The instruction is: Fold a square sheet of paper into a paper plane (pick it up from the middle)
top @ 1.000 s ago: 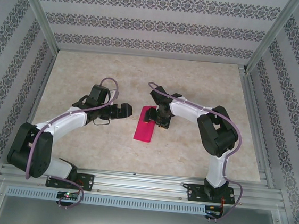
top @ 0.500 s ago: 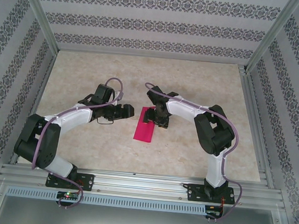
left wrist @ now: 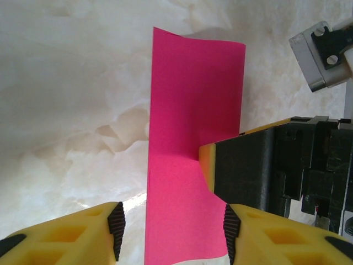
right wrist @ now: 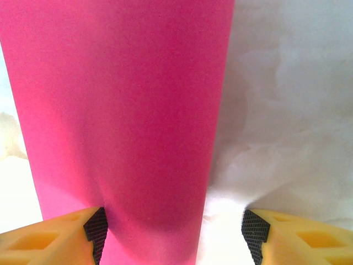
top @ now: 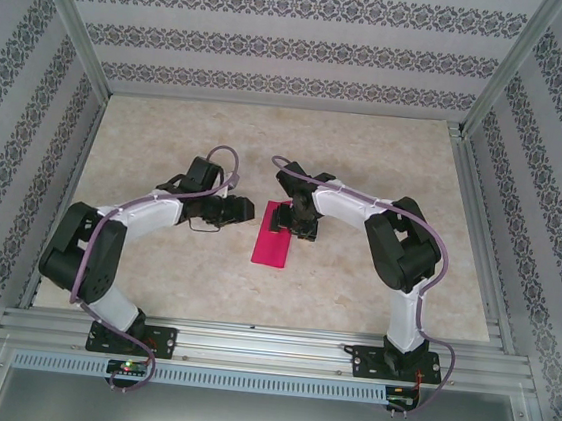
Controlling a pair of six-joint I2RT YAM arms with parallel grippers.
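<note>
**A:** Patterned walls [top: 277,54] enclose a marbled counter [top: 397,162]. Where is the pink sheet of paper [top: 272,238]?

**B:** Mid-counter, lying flat as a narrow doubled strip, long axis near to far.

**A:** And the fingers?

**B:** Left fingers [left wrist: 94,240]: partly open, empty, just left of the strip and aimed at it. Right fingers [right wrist: 60,240]: wide apart, gripping nothing, one tip set on the strip's middle.

**A:** Handling?

**B:** Probably light, limp, easily creased and prone to sliding. Pinch a long edge near its middle while the other tip pins it.
</note>
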